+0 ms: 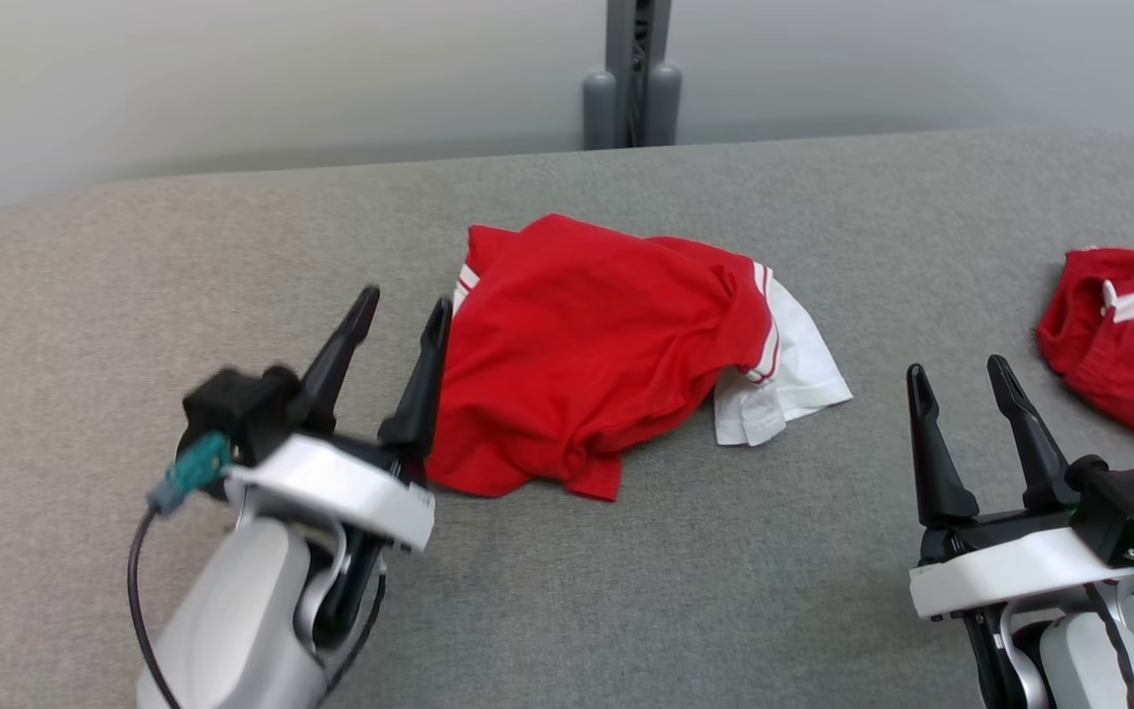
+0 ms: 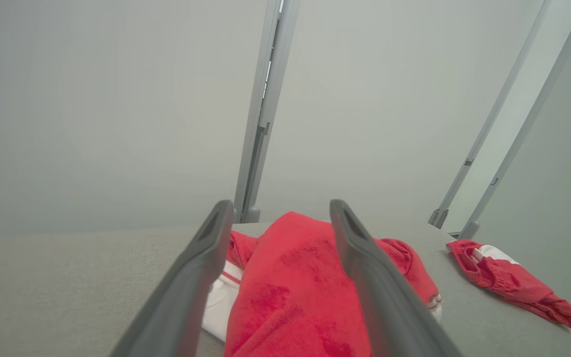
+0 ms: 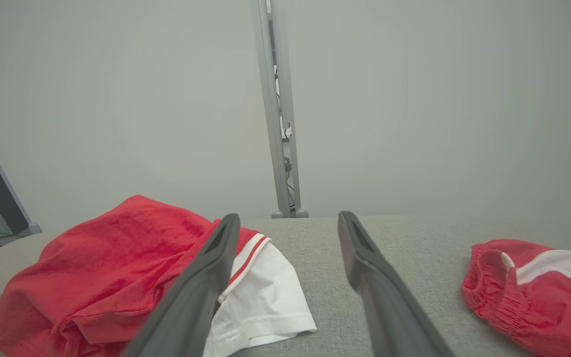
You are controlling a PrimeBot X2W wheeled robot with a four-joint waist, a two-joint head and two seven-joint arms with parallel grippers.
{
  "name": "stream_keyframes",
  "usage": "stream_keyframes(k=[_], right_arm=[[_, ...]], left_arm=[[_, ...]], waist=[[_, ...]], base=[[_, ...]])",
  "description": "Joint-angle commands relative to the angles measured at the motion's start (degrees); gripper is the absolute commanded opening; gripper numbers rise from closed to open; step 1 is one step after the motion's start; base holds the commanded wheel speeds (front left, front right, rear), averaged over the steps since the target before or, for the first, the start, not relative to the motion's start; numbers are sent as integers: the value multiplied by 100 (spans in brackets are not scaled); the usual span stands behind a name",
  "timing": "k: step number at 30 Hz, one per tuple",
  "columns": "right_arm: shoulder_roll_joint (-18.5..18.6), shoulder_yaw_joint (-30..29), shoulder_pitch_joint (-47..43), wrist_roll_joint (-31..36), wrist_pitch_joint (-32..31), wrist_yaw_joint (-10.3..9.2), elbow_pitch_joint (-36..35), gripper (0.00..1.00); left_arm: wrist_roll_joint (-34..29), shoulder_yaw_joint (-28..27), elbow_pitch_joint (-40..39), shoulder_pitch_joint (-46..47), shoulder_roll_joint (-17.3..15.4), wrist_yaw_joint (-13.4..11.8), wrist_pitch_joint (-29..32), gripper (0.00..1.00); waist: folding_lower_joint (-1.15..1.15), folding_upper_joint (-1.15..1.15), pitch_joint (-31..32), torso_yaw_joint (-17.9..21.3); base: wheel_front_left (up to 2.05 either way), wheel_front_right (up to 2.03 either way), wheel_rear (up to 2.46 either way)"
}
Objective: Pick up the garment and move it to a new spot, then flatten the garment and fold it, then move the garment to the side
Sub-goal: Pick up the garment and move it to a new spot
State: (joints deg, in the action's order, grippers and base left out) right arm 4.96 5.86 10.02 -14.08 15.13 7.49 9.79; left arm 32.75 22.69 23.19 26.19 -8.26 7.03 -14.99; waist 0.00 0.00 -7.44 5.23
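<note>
The garment (image 1: pixel 587 364) lies crumpled mid table (image 1: pixel 685 591), with open surface along the near edge. The left gripper (image 1: pixel 402 310), at the garment's hem, and the right gripper (image 1: pixel 959 372) gape empty.

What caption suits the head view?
Open left gripper beside crumpled red shirt on grey table; right gripper open, second red garment beyond.

Red/wht garment (image 1: pixel 577 364) crumpled in heap, centre.

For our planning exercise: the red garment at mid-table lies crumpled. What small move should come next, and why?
Probably ease the right gripper toward the white sleeve to pinch it: the red garment lies bunched, and that gripper stands open, apart.
</note>
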Motion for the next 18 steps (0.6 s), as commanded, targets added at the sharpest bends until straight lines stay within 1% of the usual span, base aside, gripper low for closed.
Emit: stream_keyframes(k=[1,4,5,6,9,13,18], right_arm=[[62,-25,-69,23,3,2,-25,100],[88,-25,-132,8,3,2,-4,100],[88,-25,-132,8,3,2,-4,100],[99,-22,-153,1,2,2,4,100],[108,-12,-226,-13,3,2,18,100],[130,13,-255,-28,3,2,48,100],[156,24,-272,-54,2,2,88,100]], left_arm=[[-275,-239,-224,-358,65,5,-22,100],[-521,-695,-524,-915,251,21,-24,100],[-521,-695,-524,-915,251,21,-24,100],[-663,-964,-715,-1274,378,32,-24,100],[-955,-1063,-943,-1681,479,41,-24,100],[-982,-1151,-1006,-1947,511,51,-24,100],[-801,-1006,-1057,-2049,518,49,-24,100]], waist=[[0,0,122,-140],[0,0,203,-207],[0,0,203,-207],[0,0,245,-235],[0,0,290,-275],[0,0,321,-309],[0,0,343,-330]], base=[[0,0,0],[0,0,0],[0,0,0],[0,0,0],[0,0,0],[0,0,0],[0,0,0]])
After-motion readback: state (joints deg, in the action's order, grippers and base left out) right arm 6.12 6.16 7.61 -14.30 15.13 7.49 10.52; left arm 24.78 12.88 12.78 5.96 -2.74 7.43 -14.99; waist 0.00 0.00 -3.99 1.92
